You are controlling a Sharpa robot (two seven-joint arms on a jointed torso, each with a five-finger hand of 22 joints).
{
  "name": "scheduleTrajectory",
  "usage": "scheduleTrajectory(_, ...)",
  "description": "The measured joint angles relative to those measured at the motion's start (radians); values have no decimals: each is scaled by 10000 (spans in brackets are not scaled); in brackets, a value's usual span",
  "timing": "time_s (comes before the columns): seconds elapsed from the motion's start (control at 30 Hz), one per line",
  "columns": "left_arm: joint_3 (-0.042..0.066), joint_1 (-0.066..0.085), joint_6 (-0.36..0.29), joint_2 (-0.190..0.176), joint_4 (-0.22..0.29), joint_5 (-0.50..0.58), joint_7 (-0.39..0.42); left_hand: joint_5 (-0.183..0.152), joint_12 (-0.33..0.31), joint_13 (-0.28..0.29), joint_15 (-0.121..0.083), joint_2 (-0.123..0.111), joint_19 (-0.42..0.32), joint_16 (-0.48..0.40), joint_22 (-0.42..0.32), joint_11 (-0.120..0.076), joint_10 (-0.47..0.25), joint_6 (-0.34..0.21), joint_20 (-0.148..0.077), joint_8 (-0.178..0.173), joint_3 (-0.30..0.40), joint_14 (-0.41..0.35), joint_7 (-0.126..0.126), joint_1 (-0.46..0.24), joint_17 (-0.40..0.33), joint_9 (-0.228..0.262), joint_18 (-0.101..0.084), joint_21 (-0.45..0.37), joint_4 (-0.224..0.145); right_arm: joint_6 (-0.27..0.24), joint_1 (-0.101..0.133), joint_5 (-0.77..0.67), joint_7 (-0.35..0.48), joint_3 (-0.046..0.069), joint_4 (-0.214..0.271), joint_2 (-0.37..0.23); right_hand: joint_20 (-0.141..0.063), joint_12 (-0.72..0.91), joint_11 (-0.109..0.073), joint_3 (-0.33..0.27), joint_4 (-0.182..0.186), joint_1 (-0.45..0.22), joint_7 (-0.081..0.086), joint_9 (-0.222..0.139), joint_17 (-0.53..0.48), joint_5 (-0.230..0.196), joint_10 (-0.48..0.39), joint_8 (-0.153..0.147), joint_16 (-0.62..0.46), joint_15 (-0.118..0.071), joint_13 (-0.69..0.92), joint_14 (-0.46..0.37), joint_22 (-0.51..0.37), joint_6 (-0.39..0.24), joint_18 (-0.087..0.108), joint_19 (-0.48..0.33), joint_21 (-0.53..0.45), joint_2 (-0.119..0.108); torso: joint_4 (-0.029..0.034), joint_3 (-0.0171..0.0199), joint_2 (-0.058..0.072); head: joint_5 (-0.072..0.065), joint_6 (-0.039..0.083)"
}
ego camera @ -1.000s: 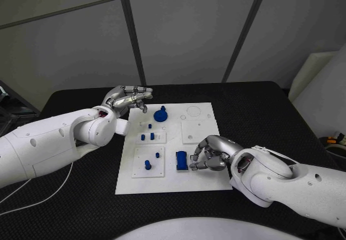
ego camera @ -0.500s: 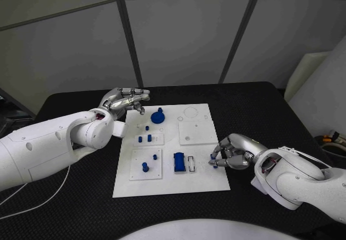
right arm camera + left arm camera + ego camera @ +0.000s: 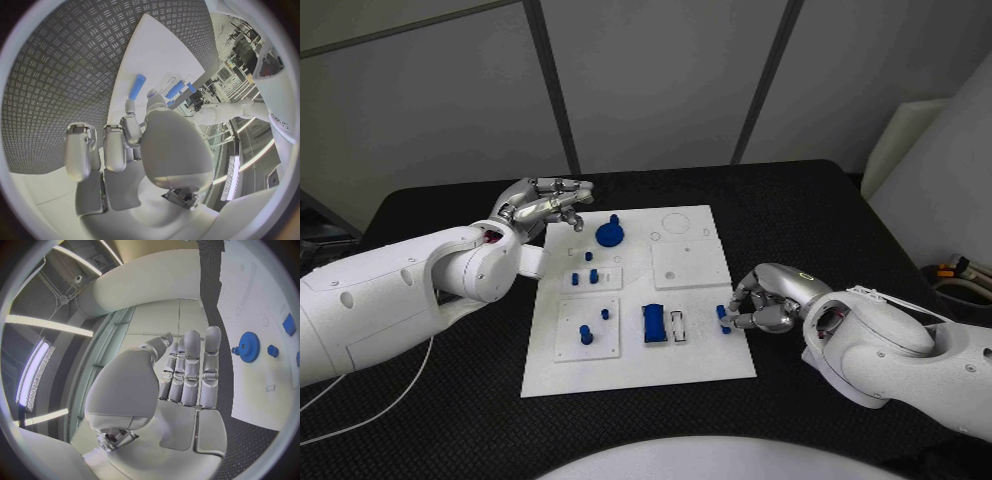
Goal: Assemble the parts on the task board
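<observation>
The white task board (image 3: 697,355) lies mid-table. On it are a blue gear (image 3: 609,235), several small blue pegs (image 3: 584,277) and a blue block (image 3: 653,324) beside a narrow slot (image 3: 679,326). My right hand (image 3: 766,298) sits at the board's right edge, fingers curled, fingertips at a small blue peg (image 3: 723,315). In the right wrist view that blue peg (image 3: 136,86) lies past the fingertips (image 3: 129,108) on the board. My left hand (image 3: 540,205) hovers at the board's far left corner, near the gear, holding nothing. In the left wrist view its fingers (image 3: 190,367) are stretched out, with the gear (image 3: 249,346) beyond them.
The black table (image 3: 790,215) surrounds the board. Two raised white sub-plates, one (image 3: 586,272) far and one (image 3: 589,328) near, carry the pegs on the board's left side. Another sub-plate (image 3: 689,266) sits on the right half. A pale panel (image 3: 913,160) stands past the table's right edge.
My right hand has moved from beside the blue block out to the board's right edge, by the small peg. The left hand has barely moved. The head camera has shifted.
</observation>
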Motion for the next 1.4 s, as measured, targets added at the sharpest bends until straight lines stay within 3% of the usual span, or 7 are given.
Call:
scheduleTrajectory(0.7, 0, -9, 2, -23, 15, 0, -4, 0, -3, -3, 0, 0, 0, 0, 2, 1, 0, 0, 0, 0, 0, 0, 0, 0, 1, 0, 0, 0, 0, 688, 1, -577, -526, 18, -537, 720, 0, 0, 1, -7, 46, -40, -41, 53, -1, 33, -2, -3, 0, -1, 7, 0, -1, 176, 0, 0, 0, -40, 10, -12, -17, 73, -100)
scheduleTrajectory(0.87, 0, -9, 3, -22, 9, 0, -6, 0, -4, -3, 0, 0, 0, 0, 2, 0, 0, 0, 0, 0, 0, 0, 0, 0, 2, 0, 0, 0, 0, 944, 34, -700, -587, 42, -621, 812, 0, 0, 1, -7, 46, 33, -57, 111, -1, -232, -3, -74, 0, -1, -5, 0, -1, 193, 0, 0, 0, 6, 4, -12, -22, 78, -115)
scheduleTrajectory(1.07, 0, -9, 7, -23, 8, 0, -11, 0, -4, -4, 0, 0, 0, 0, 2, 1, 0, 0, 0, 0, 0, 0, 0, 0, 2, 0, 0, 0, 0, 1196, 53, -1027, -689, 69, -673, 950, 0, -37, -29, 246, -266, 687, -117, 141, -1, -398, -37, -147, 0, -25, 42, -22, -1, 313, 0, 0, 0, 50, 3, -12, -25, 82, -113)
scheduleTrajectory(1.23, 0, -11, 12, -38, 11, 0, -15, 0, -4, -4, 0, 0, 0, 0, 3, 0, 0, 0, 0, 0, 1, 0, 0, 0, 2, 0, -1, 0, 0, 1374, 51, -1353, -751, 79, -636, 1035, 0, -118, -41, 679, -658, 1284, -149, 182, -1, -1081, -47, -184, 0, -80, 51, 2, -1, 356, 1, 0, 0, 174, 4, -14, -26, 82, -108)
scheduleTrajectory(1.4, 0, -14, 19, -49, 18, 0, -21, 0, -4, -4, 0, 0, 0, 0, 1, 22, -21, 0, 0, 0, 0, 0, 0, 0, -1, 0, 0, 0, 0, 1565, 46, -1657, -817, 89, -594, 1107, -39, -118, -72, 1060, -842, 1400, -141, 149, -2, -1186, -78, -233, 0, -79, 50, 2, -2, 430, 1, 39, 0, 57, 4, -17, -25, 82, -109)
